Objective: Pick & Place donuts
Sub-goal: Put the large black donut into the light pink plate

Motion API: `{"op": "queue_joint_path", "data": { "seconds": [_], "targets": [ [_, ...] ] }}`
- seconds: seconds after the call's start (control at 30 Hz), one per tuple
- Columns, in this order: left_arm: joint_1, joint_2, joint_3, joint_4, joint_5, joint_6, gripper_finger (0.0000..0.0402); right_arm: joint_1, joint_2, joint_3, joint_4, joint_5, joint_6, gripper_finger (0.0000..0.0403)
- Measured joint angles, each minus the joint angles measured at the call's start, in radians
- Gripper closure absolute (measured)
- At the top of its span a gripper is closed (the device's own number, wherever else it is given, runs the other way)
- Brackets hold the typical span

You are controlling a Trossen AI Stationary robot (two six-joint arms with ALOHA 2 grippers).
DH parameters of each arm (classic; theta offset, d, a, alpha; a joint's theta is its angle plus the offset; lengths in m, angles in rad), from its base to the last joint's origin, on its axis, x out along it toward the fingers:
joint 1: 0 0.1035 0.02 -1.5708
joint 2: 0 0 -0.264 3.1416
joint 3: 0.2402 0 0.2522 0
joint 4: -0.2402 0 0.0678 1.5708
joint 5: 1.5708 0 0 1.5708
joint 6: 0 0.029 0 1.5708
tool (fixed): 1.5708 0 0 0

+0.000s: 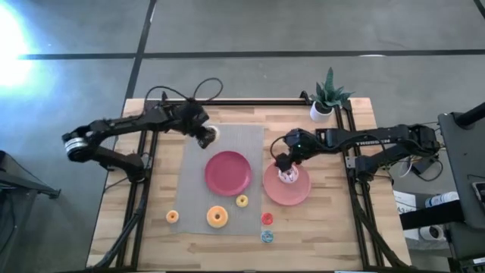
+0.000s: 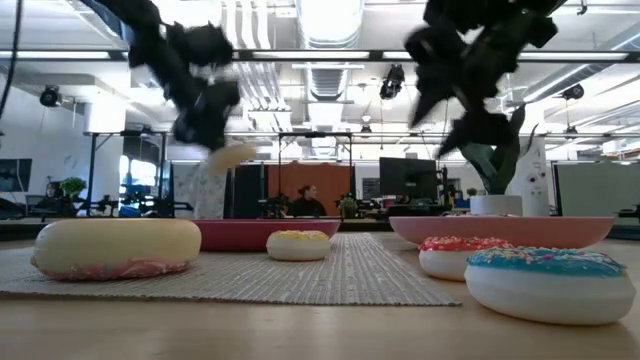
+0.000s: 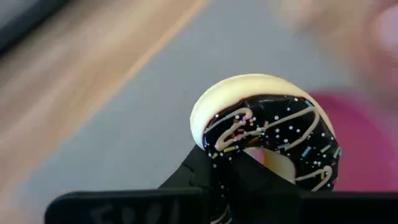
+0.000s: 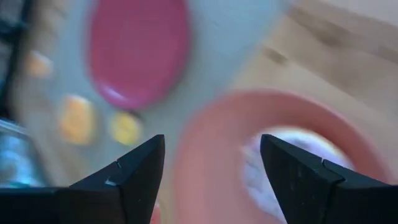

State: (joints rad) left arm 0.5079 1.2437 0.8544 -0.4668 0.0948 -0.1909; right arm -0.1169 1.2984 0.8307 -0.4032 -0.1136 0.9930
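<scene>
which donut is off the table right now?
The chocolate donut, held in the left gripper above the mat's far corner. The others lie on the mat, the table, or the pink plate under the open right gripper.

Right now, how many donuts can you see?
7: chocolate donut in left hand; sprinkled donut on pink plate under right hand; on the mat: larger orange, yellow; on wood: small orange, red, blue. Others may be hidden.
</scene>
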Motion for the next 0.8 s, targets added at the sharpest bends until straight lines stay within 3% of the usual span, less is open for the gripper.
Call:
{"op": "queue_joint_path", "data": {
  "seconds": [0.13, 0.3, 0.53, 0.8],
  "targets": [
    [-0.150, -0.032, 0.012, 0.199, -0.004, -0.016, 0.0400, -0.026, 0.000, 0.000, 0.176, 0.009, 0.075, 0.0139],
    [-0.303, 0.032, 0.017, 0.359, -0.094, -0.053, 0.0400, -0.055, 0.000, 0.000, 0.273, 0.023, 0.104, 0.0126],
    [-0.351, 0.220, 0.140, 0.439, -0.122, -0.088, 0.0401, -0.054, 0.001, 0.000, 0.274, 0.031, 0.111, 0.0115],
    [-0.385, 0.396, 0.329, 0.369, -0.124, 0.009, 0.0401, -0.051, 0.001, 0.000, 0.276, 0.028, 0.119, 0.0116]
  ]
}}
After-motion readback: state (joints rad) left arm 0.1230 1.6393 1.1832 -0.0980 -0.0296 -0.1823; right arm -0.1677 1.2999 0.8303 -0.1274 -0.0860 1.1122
